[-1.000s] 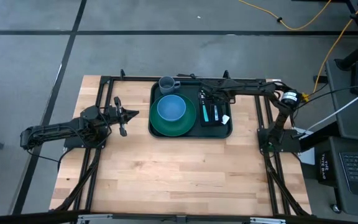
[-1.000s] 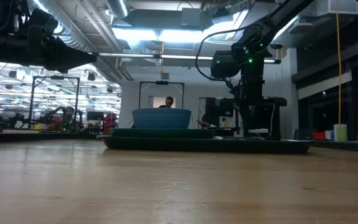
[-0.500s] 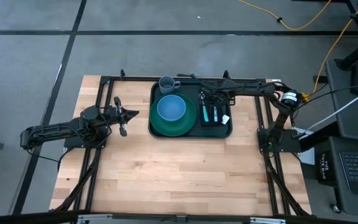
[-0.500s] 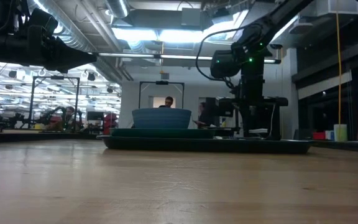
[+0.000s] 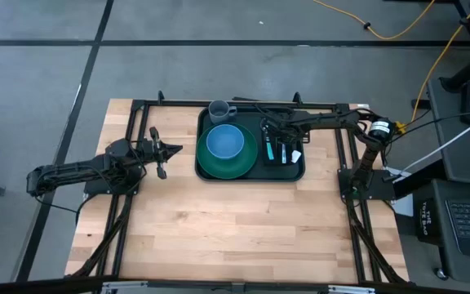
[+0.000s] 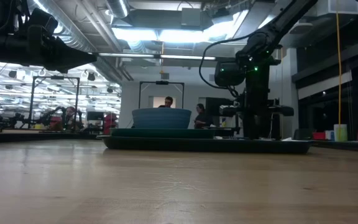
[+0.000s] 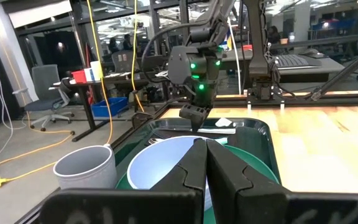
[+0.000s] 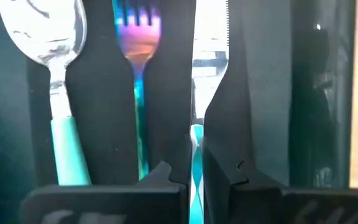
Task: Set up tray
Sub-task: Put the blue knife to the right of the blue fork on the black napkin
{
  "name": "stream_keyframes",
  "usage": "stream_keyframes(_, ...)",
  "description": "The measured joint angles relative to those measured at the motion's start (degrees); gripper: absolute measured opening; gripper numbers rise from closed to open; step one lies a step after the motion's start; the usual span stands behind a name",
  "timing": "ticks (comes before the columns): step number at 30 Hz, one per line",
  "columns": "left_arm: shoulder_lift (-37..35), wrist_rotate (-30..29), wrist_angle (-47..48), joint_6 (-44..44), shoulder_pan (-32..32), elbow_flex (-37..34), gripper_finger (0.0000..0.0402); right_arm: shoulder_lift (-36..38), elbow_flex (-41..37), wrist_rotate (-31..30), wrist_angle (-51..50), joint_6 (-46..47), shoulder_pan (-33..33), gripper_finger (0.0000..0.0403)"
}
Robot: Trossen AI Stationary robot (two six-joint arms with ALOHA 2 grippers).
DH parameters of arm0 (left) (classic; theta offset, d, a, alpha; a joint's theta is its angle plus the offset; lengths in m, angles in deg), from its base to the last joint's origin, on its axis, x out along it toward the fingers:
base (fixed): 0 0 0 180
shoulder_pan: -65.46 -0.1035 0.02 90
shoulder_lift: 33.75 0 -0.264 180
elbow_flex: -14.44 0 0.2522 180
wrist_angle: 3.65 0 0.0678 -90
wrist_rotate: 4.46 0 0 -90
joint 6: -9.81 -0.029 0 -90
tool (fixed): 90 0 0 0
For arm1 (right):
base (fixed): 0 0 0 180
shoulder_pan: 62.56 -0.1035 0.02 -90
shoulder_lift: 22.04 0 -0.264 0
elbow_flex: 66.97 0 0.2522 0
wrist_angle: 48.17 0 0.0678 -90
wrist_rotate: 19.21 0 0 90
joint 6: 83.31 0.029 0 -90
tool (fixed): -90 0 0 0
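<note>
A dark green rectangular tray (image 5: 251, 175) lies at the far middle of the wooden counter (image 5: 235, 229), its long axis running left to right. On its left part sits a round green plate (image 5: 227, 166) with a blue bowl (image 5: 224, 142) on it, and a grey mug (image 5: 219, 110) stands at the tray's far left corner. On the tray's right part lies a black napkin (image 5: 282, 154) carrying three pieces of cutlery side by side, handles toward the near edge: a spoon (image 8: 55, 81), a fork (image 8: 138, 74) and a knife (image 8: 207, 68) with a teal handle. The right gripper (image 5: 272, 137) is directly over this napkin, reached in from the right side, its jaws nearly closed on the knife's handle, which runs straight out ahead of them. The knife is resting, not lifted. The left gripper (image 5: 163, 150) waits over the counter just left of the tray, jaws shut and empty, pointing right toward the bowl. The right arm is plainly the nearer one to the cutlery, so any straightening or release of the knife along its long axis likely falls to it.
</note>
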Motion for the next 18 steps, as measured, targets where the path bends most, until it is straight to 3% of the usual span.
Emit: stream_keyframes(18, -0.01, 0.00, 0.02, -0.08, 0.00, 0.00, 0.0003, -0.02, -0.13, 0.57, 1.04, -2.63, 0.01, 0.0047)
